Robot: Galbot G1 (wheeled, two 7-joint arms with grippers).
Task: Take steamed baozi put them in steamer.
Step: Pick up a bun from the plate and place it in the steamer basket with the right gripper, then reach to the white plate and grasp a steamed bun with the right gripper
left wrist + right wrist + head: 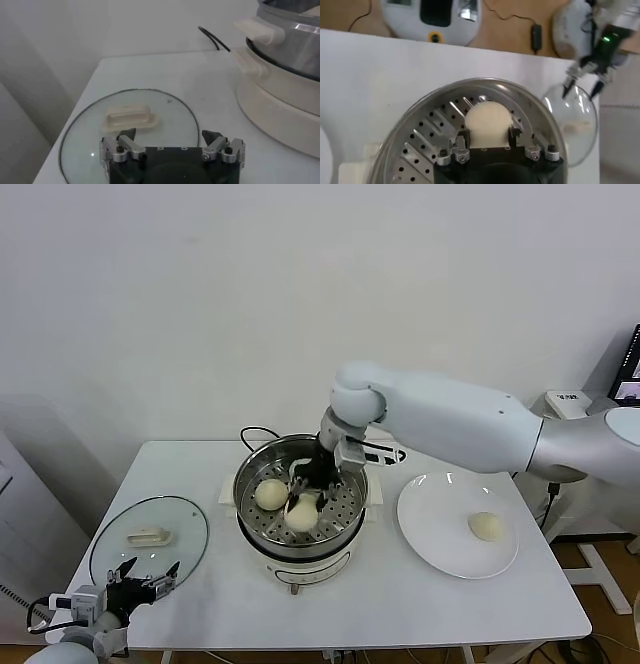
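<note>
The right gripper is lowered inside the steamer, and its body hides part of the perforated floor; its fingers are pinched on a bun that sits at the steamer's near side, as the right wrist view confirms with the bun clamped between both pads. Whether that bun rests on the floor or is just above it cannot be told. A second bun lies on the floor beside it, toward the robot's left. A third bun remains on the plate, to the steamer's right. The steamer is a round, shiny steel pot with rows of holes, seated on a white base with a black cord running behind it. The buns are smooth, cream-white domes. The left gripper is parked at the near left table edge, fingers spread wide, just in front of the glass lid, which lies flat with its pale handle up. The left arm is mostly cut off by the frame. The table is white and matte; the wall behind is plain white.
</note>
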